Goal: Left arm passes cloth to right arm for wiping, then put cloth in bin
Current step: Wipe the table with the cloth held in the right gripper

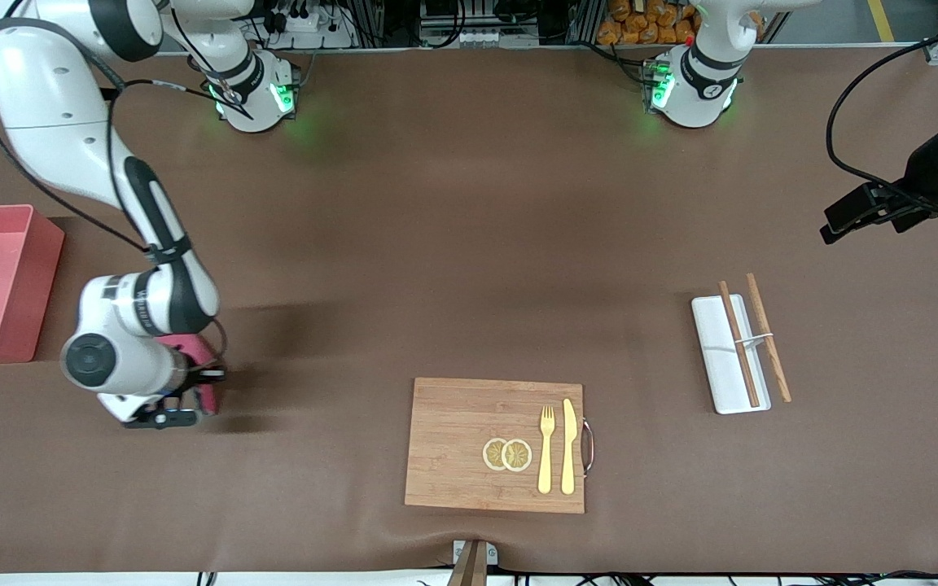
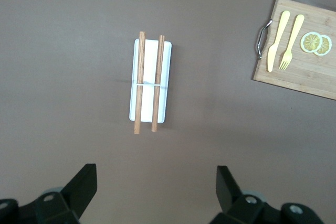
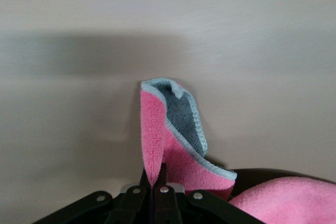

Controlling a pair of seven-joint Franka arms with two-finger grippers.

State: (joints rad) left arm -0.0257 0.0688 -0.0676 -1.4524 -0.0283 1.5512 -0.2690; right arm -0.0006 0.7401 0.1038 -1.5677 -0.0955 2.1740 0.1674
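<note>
My right gripper [image 1: 180, 399] is shut on the raspberry-red cloth [image 1: 199, 352] and holds it low over the brown table, between the pink bin [image 1: 41, 268] and the wooden board [image 1: 453, 439]. In the right wrist view the cloth [image 3: 173, 140] hangs folded from the closed fingertips of the gripper [image 3: 154, 174], showing its grey side and pale edging. The bin stands at the right arm's end of the table and looks empty. My left gripper [image 1: 852, 213] is raised at the left arm's end, open and empty [image 2: 156, 182].
A yellow fork [image 1: 546, 448], a knife [image 1: 568, 446] and two lemon slices [image 1: 507, 454] lie on the board. A white tray [image 1: 721, 358] with two wooden chopsticks [image 1: 739, 346] lies toward the left arm's end; it also shows in the left wrist view [image 2: 164, 85].
</note>
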